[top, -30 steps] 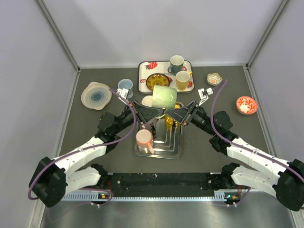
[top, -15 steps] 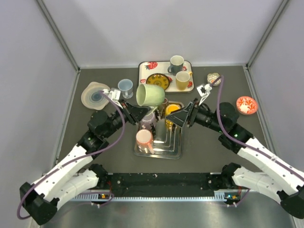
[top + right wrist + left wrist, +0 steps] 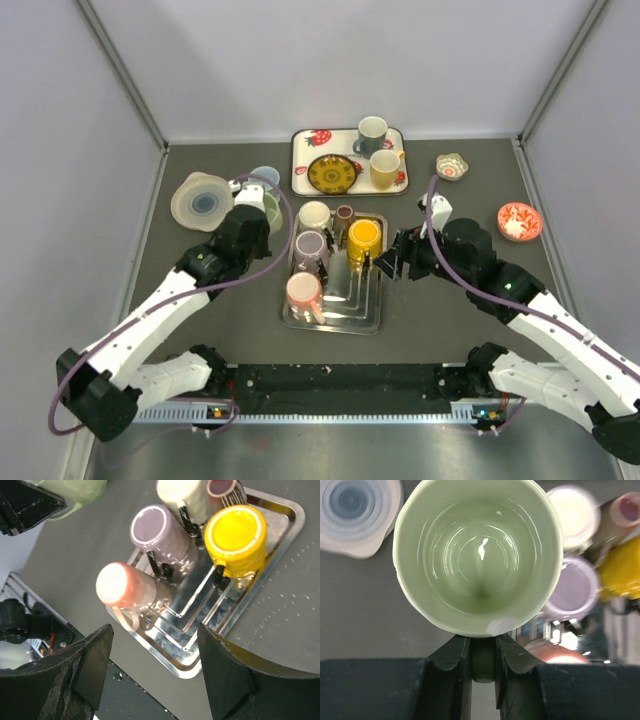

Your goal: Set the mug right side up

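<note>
The pale green mug [image 3: 477,555] fills the left wrist view with its mouth towards the camera and the dark table behind it, so it stands mouth up. My left gripper [image 3: 482,655] is shut on its handle. From above, the green mug [image 3: 270,210] sits left of the metal drying rack [image 3: 330,322], mostly hidden under my left gripper [image 3: 258,215]; I cannot tell if it touches the table. My right gripper [image 3: 383,266] hangs open at the rack's right side. In its own view the right gripper [image 3: 157,675] holds nothing, and the green mug [image 3: 75,490] shows at the top left.
The rack [image 3: 295,515] holds upside-down pink [image 3: 125,587], purple [image 3: 160,532], yellow [image 3: 240,535] and cream [image 3: 182,495] mugs. A strawberry tray [image 3: 298,170] with mugs and a plate is behind. A blue cup [image 3: 263,176], a pale lid [image 3: 203,200] and small bowls [image 3: 519,220] surround.
My right gripper opened, let go of the green mug and drew back right. My left gripper carried the mug left off the rack and lower, turning it mouth up.
</note>
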Available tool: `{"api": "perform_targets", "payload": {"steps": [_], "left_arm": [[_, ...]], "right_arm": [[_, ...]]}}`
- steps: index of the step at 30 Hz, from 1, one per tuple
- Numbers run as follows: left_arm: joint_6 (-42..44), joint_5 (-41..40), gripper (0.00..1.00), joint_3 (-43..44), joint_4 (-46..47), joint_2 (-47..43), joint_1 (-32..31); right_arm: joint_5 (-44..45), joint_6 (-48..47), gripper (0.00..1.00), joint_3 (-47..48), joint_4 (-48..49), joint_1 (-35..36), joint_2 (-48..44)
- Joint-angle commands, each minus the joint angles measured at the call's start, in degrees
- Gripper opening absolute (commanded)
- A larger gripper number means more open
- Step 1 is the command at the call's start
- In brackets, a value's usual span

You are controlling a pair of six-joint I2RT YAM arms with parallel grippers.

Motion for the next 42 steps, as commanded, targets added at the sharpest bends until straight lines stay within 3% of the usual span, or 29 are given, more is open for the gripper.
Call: {"api": "perform_targets", "payload": {"steps": [1, 12, 32, 35, 36, 39, 42], "left_arm": [[0.5, -7.7, 0.0, 0.0, -0.6, 2.6, 2.3], [-3.2, 2.4, 0.0, -5.0, 8.3, 12.1, 12.8], [-8.1, 7.1, 0.0, 2.7, 11.0, 29.4, 14.2], [-8.3, 7.5, 0.17, 2.5, 9.5, 29.2, 14.3], [-8.3, 7.6, 0.29, 2.2, 9.4, 28.8, 14.3], [-8.5, 6.8, 0.47, 1.4, 8.2, 27.3, 14.3], [-8.8, 5.7, 0.56, 0.8, 6.8, 24.2, 14.3]], "right_arm": [[4.0, -2.8, 0.68, 0.8, -3.2, 0.3, 0.2], [11.7, -1.2, 0.69, -2.4, -2.5, 0.2, 0.1], [9.2, -6.0, 0.71, -1.4, -3.2, 0.2, 4.4], [9.0, -6.3, 0.71, -1.5, -3.4, 0.3, 4.5], [9.0, -6.3, 0.72, -1.5, -3.4, 0.3, 4.8], [8.7, -6.4, 0.72, -1.2, -3.5, 0.3, 5.1], [8.8, -6.6, 0.72, -0.8, -3.8, 0.3, 5.4]]}}
